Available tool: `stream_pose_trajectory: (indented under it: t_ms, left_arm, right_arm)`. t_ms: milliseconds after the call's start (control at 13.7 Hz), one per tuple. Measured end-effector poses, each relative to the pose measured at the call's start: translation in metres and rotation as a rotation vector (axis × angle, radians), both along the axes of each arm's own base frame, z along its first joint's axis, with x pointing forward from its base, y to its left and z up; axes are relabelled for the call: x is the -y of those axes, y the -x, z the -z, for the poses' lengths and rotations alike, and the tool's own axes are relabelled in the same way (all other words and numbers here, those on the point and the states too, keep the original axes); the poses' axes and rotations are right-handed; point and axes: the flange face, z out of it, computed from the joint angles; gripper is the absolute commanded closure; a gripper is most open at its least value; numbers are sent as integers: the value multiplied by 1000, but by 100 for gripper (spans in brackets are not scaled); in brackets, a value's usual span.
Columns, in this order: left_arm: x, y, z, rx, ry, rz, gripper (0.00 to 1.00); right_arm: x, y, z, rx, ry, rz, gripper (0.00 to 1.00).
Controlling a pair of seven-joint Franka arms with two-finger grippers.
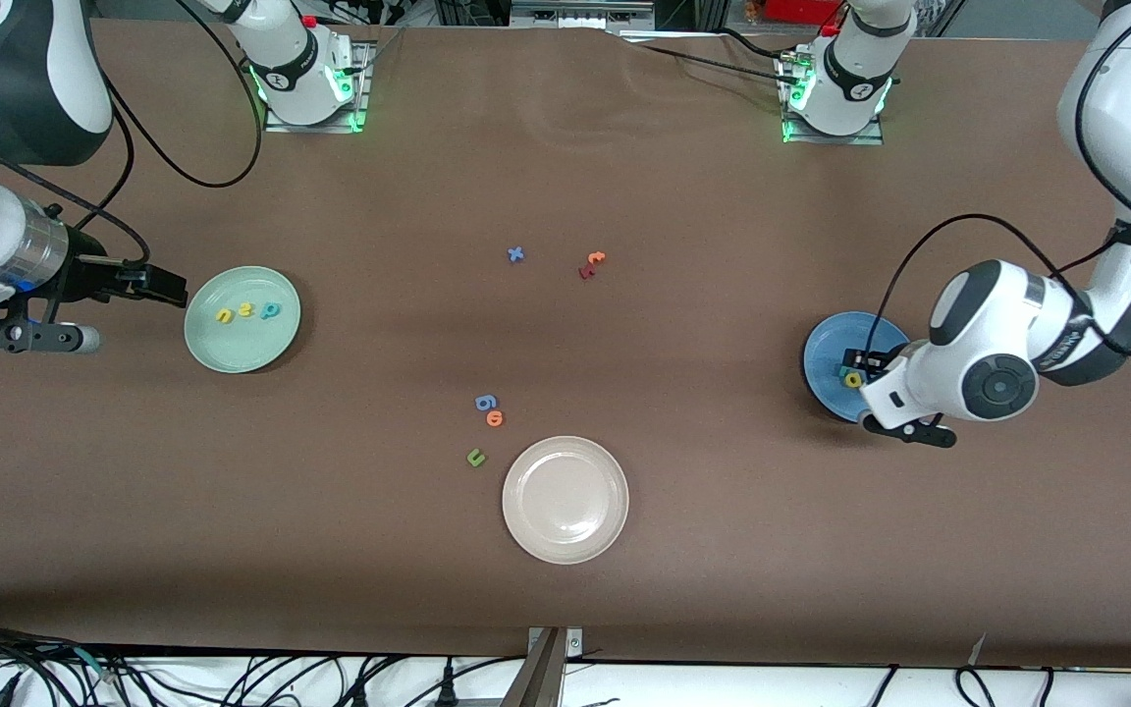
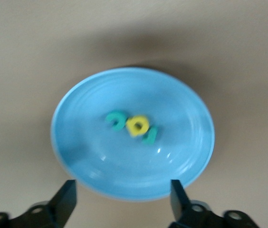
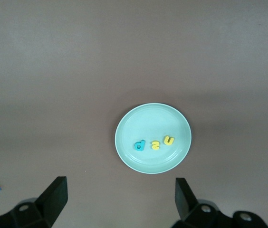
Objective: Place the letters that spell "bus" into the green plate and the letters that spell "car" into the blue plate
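Brown cloth covers the whole table (image 1: 565, 570), with three plates spread across it. Toward my left arm's end sits the blue plate (image 2: 77, 156), and in it lie the teal c (image 2: 115, 119), the yellow a (image 2: 137, 126) and the teal r (image 2: 150, 136), side by side and touching. My left gripper (image 2: 123, 197) hangs over that plate with its fingers spread wide and nothing between them.

Toward my right arm's end the green plate (image 3: 131, 156) holds the teal b (image 3: 139, 145), yellow s (image 3: 155, 144) and yellow u (image 3: 169, 140) in a row. My right gripper (image 3: 119, 194) waits over the bare cloth beside that plate, fingers wide and empty.

By my reckoning both words are placed, so the sorting looks finished. What remains is only to lift my left gripper straight up clear of the rim without brushing the letters. The white plate (image 1: 565, 545) and the stray letters mid-table need no touching.
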Motion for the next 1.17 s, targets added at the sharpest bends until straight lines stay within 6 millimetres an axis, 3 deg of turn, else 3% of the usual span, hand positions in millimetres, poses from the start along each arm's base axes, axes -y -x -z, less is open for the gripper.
stream_pose_trajectory:
  t_ms: [366, 585, 731, 1170]
  left_arm:
    - [-17, -8, -57, -8, 0, -41, 0]
    - [-59, -3, -79, -33, 92, -86, 0]
    - [-73, 2, -101, -24, 101, -103, 0]
    - [-45, 41, -236, 124, 54, -128, 0]
  right_arm:
    - [0, 0, 0, 1, 0, 0, 0]
    - [0, 0, 0, 3, 0, 0, 0]
    - [0, 0, 0, 3, 0, 0, 0]
    - [0, -1, -1, 8, -1, 0, 1]
